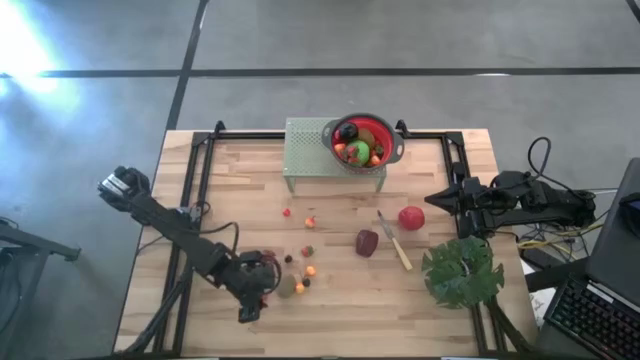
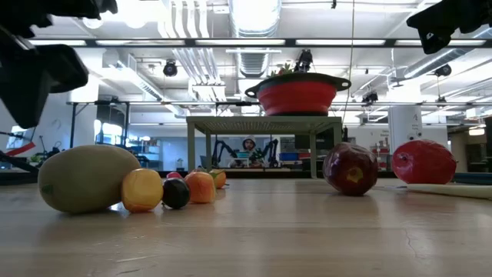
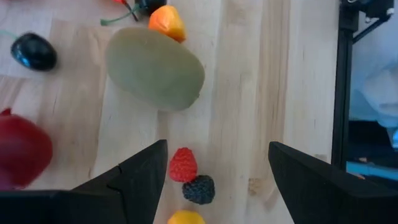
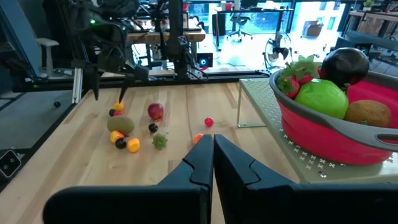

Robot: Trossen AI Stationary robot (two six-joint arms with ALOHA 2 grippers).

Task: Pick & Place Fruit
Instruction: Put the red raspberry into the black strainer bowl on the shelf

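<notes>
My left gripper [image 1: 262, 288] [image 3: 217, 180] hangs open above the table's near left part, touching nothing. Just beyond its fingers a brown-green kiwi [image 3: 155, 68] [image 1: 287, 287] lies on the wood. A red raspberry [image 3: 183, 165], a blackberry [image 3: 199, 190] and an orange piece [image 3: 185, 218] lie on the table under the gap between the fingers. More small fruit [image 1: 308, 252] is scattered nearby. A maroon fruit [image 1: 367, 242] and a red apple [image 1: 410, 217] lie toward the right. My right gripper [image 4: 211, 163] [image 1: 447, 197] waits shut at the right edge.
A red colander [image 1: 362, 142] holding a green apple [image 4: 320, 98] and other fruit stands on a perforated stand [image 1: 310, 150] at the far middle. A pale-handled knife [image 1: 393, 240] and a big green leaf [image 1: 462, 272] lie at the right. A black frame rail [image 3: 345, 93] runs along the near edge.
</notes>
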